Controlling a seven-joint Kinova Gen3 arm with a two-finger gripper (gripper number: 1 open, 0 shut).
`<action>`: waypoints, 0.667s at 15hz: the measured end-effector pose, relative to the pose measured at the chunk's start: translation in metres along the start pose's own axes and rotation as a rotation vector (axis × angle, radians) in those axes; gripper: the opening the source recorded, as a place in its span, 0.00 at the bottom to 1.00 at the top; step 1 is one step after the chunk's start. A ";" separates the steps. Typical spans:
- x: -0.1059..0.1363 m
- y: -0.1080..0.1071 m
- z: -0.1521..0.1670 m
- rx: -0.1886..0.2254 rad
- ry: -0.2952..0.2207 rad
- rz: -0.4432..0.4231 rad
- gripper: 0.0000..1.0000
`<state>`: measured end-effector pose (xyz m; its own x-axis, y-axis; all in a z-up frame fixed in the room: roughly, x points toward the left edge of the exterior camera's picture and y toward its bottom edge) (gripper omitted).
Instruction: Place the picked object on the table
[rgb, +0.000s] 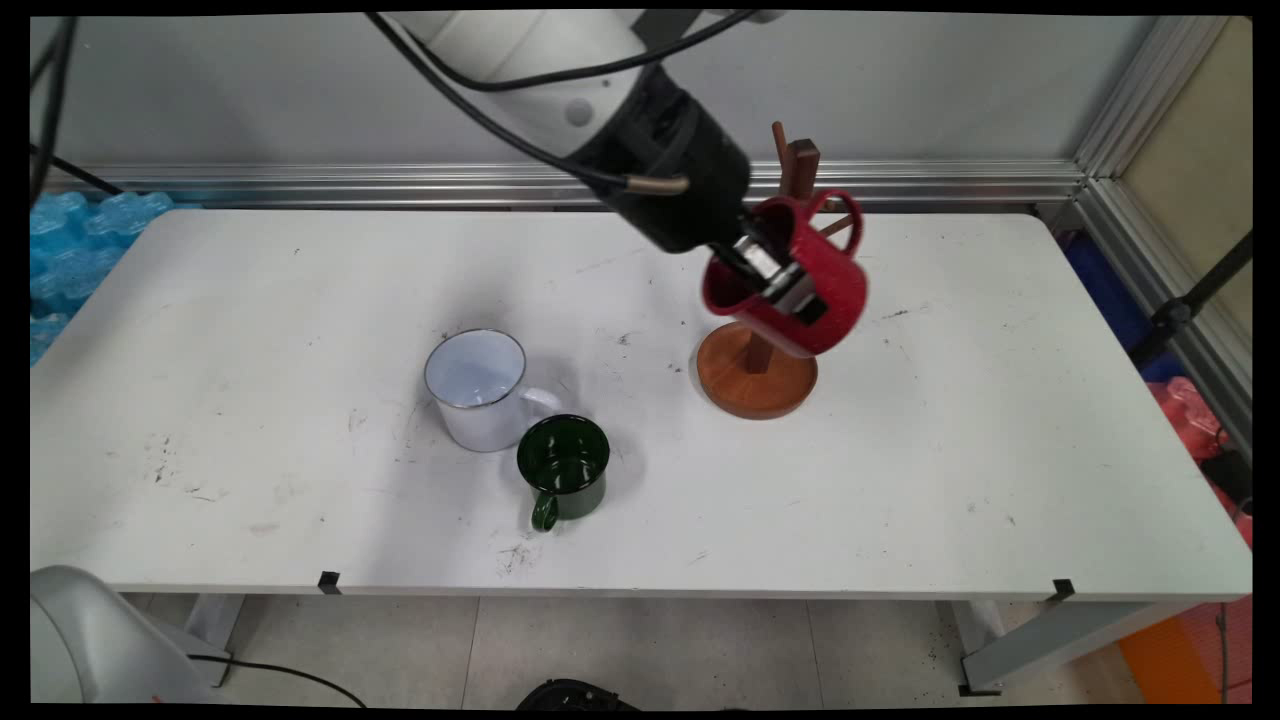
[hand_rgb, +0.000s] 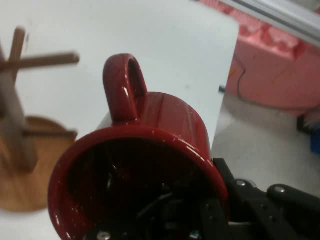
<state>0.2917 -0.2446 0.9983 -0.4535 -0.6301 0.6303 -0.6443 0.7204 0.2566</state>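
My black gripper (rgb: 790, 290) is shut on the rim of a red enamel mug (rgb: 825, 290), one finger inside it and one outside. The mug hangs tilted in the air, its handle clear of the pegs of a wooden mug tree (rgb: 757, 375) with a round base. In the hand view the red mug (hand_rgb: 165, 135) fills the lower middle with its handle pointing up, and the mug tree (hand_rgb: 20, 130) stands blurred at the left.
A white enamel mug (rgb: 478, 390) stands upright left of the middle of the table, and a dark green mug (rgb: 565, 468) sits just in front of it, handle toward the near edge. Blue packing material (rgb: 70, 250) lies off the table's left end.
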 end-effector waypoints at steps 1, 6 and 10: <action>-0.002 0.001 -0.005 0.013 -0.021 0.002 0.00; -0.009 -0.005 -0.026 0.095 -0.124 0.020 0.00; -0.010 -0.022 -0.040 0.170 -0.205 0.050 0.00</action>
<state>0.3345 -0.2426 1.0157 -0.5919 -0.6528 0.4728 -0.7040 0.7043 0.0912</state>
